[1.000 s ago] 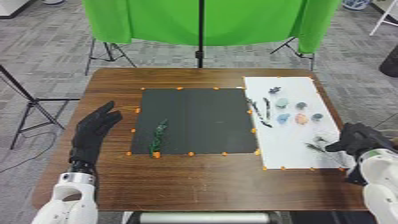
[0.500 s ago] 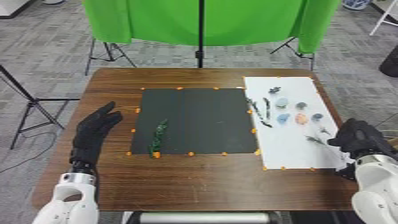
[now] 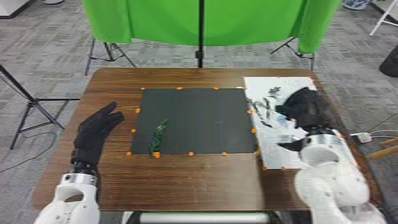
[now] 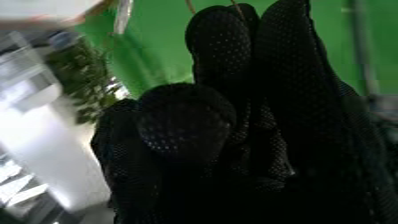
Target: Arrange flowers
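My right hand [image 3: 306, 109] is over the right part of the white sheet [image 3: 277, 159], hiding most of the small flower heads there. In the right wrist view, the right hand [image 4: 298, 75] has its fingers nearly closed, with a sprig in its hold. Thin dark stems [image 3: 266, 111] lie along the sheet's left side, and a small dark sprig [image 3: 274, 90] lies near its far end. A green leafy sprig [image 3: 160, 134] lies flat on the lower left of the black mat [image 3: 200, 117]. My left hand [image 3: 96, 129] is open over the table, left of the mat.
Small orange markers edge the black mat and the sheet. The brown wooden table [image 3: 191, 187] extends around them. Past its far edge stand a black pole [image 3: 201, 35] and a green cloth [image 3: 151, 22]; a black stand [image 3: 33, 102] is on the floor at the left.
My right hand has moved from the sheet's near right edge forward and leftward, over the flower heads. The left hand and the green sprig have stayed put.
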Available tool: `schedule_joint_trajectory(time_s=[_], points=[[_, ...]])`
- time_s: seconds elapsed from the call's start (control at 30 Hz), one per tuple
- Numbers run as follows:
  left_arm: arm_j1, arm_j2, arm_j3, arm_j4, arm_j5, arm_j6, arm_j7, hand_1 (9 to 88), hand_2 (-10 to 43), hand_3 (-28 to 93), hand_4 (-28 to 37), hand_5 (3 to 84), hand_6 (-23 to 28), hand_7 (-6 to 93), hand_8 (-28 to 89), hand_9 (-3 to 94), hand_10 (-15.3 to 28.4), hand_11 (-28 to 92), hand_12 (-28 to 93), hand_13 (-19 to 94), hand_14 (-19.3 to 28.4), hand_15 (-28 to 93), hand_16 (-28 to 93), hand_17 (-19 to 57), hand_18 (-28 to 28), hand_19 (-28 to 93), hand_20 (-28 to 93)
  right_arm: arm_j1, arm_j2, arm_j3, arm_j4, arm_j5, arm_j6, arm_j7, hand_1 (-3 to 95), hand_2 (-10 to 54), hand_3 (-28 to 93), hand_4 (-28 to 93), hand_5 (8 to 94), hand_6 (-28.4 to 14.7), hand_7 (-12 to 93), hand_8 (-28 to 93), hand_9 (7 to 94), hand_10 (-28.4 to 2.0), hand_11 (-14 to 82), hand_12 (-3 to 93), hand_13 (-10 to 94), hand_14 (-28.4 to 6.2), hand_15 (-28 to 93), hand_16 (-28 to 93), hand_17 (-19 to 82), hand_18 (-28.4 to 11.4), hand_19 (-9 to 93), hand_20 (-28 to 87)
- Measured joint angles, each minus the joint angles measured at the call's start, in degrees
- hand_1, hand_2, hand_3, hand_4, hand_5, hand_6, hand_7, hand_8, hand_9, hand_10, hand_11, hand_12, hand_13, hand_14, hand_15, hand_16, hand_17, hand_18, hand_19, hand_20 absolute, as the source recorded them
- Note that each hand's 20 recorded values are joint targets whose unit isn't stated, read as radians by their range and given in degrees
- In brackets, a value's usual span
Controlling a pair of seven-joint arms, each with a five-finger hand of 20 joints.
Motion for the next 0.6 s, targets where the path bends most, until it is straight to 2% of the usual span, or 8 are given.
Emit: schedule_joint_trajectory(time_s=[0.2,0.4,0.6], points=[[-0.06,-0.03,0.1,0.0,0.02,-0.26,0.1,23.4,-4.0,67,-20.3,47.7,2.6,9.2,-6,47.1,13.7,15,13,38,16.6,13,3,8.6,12.6,10,25,5.09,-4.38,-8.29,2.24,1.07,-2.04,-0.81,62.8,-9.5,49,-14,85.2,0.3,23,19,92.7,-9.1,34.2,27.1,94,-1.0,57,29,66,-10.0,93,53],[-0.3,0.01,0.26,0.0,0.09,-0.51,0.03,23.5,-4.0,66,-20.5,47.7,2.7,9.2,-6,47.1,13.7,15,13,38,16.7,13,3,8.5,12.7,10,25,9.41,-6.0,-15.5,8.08,3.61,-3.71,-0.51,62.7,-9.5,49,-13,85.1,0.2,23,19,92.5,-9.1,35.4,27.2,94,-0.7,58,28,67,-9.7,93,54],[-0.49,0.07,0.46,0.01,0.15,-0.67,0.01,23.5,-4.1,67,-20.4,47.6,2.6,9.1,-6,47.1,13.7,15,13,38,16.8,13,3,8.6,12.6,10,25,10.93,-9.94,-18.13,13.07,3.52,-5.16,0.02,63.1,-9.5,48,-13,84.9,0.1,24,18,92.4,-9.1,36.5,26.2,94,-0.6,59,28,67,-9.7,93,55]])
